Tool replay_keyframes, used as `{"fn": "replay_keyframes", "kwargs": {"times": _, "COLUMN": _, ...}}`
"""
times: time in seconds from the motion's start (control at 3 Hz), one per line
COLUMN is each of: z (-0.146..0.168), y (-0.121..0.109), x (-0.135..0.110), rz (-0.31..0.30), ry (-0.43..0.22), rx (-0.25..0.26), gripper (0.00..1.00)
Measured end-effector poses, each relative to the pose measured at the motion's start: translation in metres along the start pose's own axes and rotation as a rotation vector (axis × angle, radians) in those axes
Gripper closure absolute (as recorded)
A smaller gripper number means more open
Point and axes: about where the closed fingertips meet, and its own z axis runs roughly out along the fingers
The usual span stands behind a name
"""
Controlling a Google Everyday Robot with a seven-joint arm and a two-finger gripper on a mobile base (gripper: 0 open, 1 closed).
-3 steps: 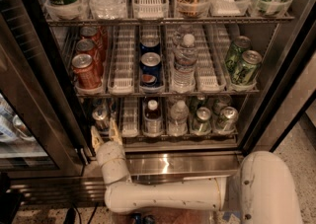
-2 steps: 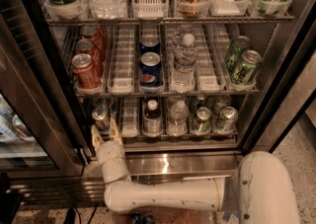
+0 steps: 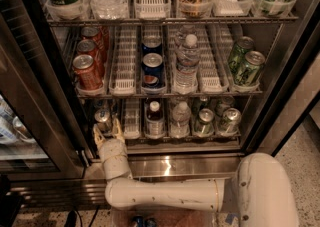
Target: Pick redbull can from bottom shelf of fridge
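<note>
The redbull can [image 3: 103,118], slim and silver with a pull-tab top, stands at the front of the far-left lane of the bottom shelf [image 3: 175,147] in the fridge [image 3: 292,86]. My gripper [image 3: 107,130] is at the shelf's front left, reaching up from my white arm [image 3: 165,193]. It is open, with one finger on each side of the can's lower part. I cannot tell if the fingers touch the can.
On the bottom shelf to the right stand a dark bottle [image 3: 154,118], a water bottle [image 3: 180,118] and four green-tinted cans [image 3: 204,122]. The rack above holds red cola cans [image 3: 87,71], blue cans [image 3: 152,68] and green cans [image 3: 247,66]. A closed glass door [image 3: 20,121] is at the left.
</note>
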Motion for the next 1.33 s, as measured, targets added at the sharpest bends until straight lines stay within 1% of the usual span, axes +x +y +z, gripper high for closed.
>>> {"fn": "replay_keyframes", "kwargs": {"times": 0.33, "z": 0.0003, "y": 0.0001, "x": 0.0005, "rz": 0.002, "ry": 0.001, "rx": 0.000, "gripper": 0.60}}
{"fn": "replay_keyframes", "kwargs": {"times": 0.67, "z": 0.0003, "y": 0.0001, "x": 0.0005, "rz": 0.002, "ry": 0.001, "rx": 0.000, "gripper": 0.83}}
{"fn": "replay_keyframes", "kwargs": {"times": 1.0, "z": 0.0004, "y": 0.0000, "x": 0.0004, "rz": 0.002, "ry": 0.001, "rx": 0.000, "gripper": 1.00}}
{"fn": "replay_keyframes", "kwargs": {"times": 1.33, "z": 0.0005, "y": -0.0001, "x": 0.0001, "rz": 0.002, "ry": 0.001, "rx": 0.000, "gripper": 1.00}}
